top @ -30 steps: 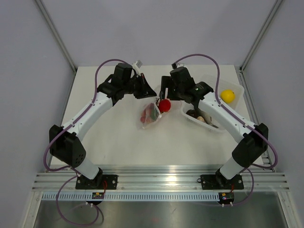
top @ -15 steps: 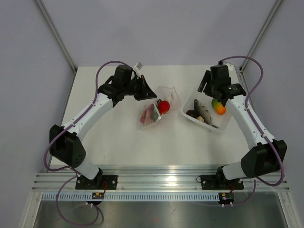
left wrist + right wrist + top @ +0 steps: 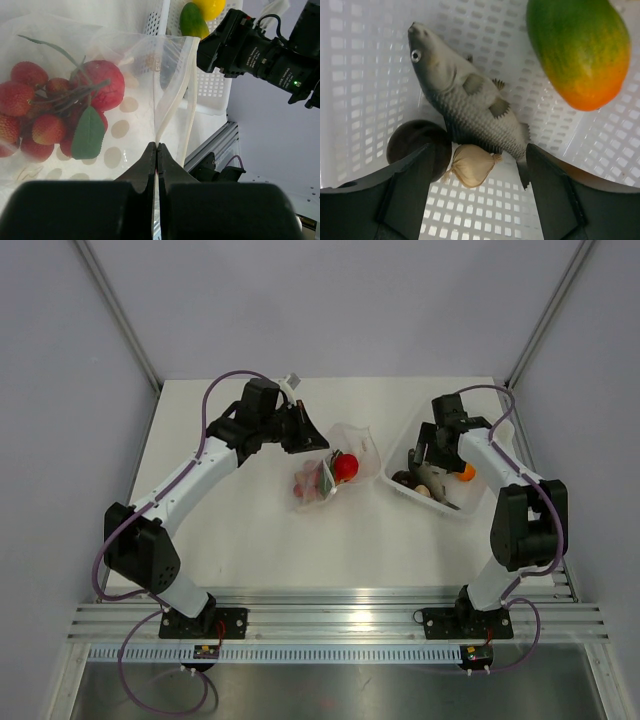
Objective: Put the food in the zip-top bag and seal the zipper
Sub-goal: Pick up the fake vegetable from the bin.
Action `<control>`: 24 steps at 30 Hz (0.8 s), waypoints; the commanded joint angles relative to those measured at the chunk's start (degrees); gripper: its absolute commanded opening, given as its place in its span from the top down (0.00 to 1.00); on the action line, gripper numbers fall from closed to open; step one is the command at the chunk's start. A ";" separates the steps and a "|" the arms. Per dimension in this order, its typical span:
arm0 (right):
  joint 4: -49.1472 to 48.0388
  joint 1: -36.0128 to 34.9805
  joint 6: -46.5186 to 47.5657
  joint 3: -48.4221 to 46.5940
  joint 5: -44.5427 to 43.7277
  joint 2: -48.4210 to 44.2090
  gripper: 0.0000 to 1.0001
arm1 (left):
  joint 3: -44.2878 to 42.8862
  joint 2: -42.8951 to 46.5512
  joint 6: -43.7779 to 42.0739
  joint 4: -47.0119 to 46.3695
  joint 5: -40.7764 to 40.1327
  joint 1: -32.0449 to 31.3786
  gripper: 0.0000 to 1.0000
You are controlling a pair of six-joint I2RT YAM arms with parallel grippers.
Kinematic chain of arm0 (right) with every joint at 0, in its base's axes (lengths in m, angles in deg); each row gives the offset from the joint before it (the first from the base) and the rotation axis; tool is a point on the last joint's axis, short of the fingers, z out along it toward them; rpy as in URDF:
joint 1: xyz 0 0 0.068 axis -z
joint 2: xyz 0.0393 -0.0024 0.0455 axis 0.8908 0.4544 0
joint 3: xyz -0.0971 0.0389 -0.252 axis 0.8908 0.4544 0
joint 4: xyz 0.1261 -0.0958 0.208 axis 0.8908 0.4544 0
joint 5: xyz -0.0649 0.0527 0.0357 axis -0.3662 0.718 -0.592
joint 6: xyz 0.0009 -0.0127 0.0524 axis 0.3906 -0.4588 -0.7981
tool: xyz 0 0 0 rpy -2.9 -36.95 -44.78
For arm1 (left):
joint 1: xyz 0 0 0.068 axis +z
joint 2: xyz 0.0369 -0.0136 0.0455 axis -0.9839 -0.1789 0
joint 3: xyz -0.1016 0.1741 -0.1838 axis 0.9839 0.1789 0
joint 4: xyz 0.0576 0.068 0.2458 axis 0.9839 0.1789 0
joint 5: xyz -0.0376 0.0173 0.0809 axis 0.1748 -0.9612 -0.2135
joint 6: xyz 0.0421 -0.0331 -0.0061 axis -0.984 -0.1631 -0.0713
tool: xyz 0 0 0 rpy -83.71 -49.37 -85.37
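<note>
The zip-top bag (image 3: 322, 478) lies mid-table with its mouth towards the basket. It holds food: a red ball (image 3: 345, 467) (image 3: 102, 85), strawberries (image 3: 30, 115) and a green leaf (image 3: 89, 134). My left gripper (image 3: 318, 440) (image 3: 157, 146) is shut on the bag's mouth edge, where the pale zipper (image 3: 189, 95) runs. My right gripper (image 3: 424, 460) (image 3: 479, 150) is open, low inside the white basket (image 3: 448, 510). It hangs over a grey fish (image 3: 465, 107), a garlic bulb (image 3: 472, 165) and a dark round piece (image 3: 412, 145), and holds nothing.
A green-orange mango (image 3: 580, 50) (image 3: 466, 472) lies in the basket's far part. The left wrist view shows a yellow lemon (image 3: 210, 6) and a green piece (image 3: 192, 20) in the basket, behind my right arm. Grey walls enclose the table.
My right arm swung from the bag's mouth over to the basket, then dipped into it. The red ball stayed in the bag. My left gripper kept its hold.
</note>
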 commanded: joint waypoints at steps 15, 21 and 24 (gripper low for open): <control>-1.60 -0.23 -3.29 5.85 8.40 2.08 0.29 | -1.41 1.86 -1.97 -0.23 -0.20 -0.05 1.00; -2.39 -0.06 -4.96 9.81 3.92 1.38 0.32 | -1.41 2.13 -1.79 0.30 -0.73 0.04 1.00; -2.57 -0.15 -5.23 11.04 1.72 0.15 0.35 | -0.97 2.22 -1.27 -0.14 -0.47 -0.05 1.00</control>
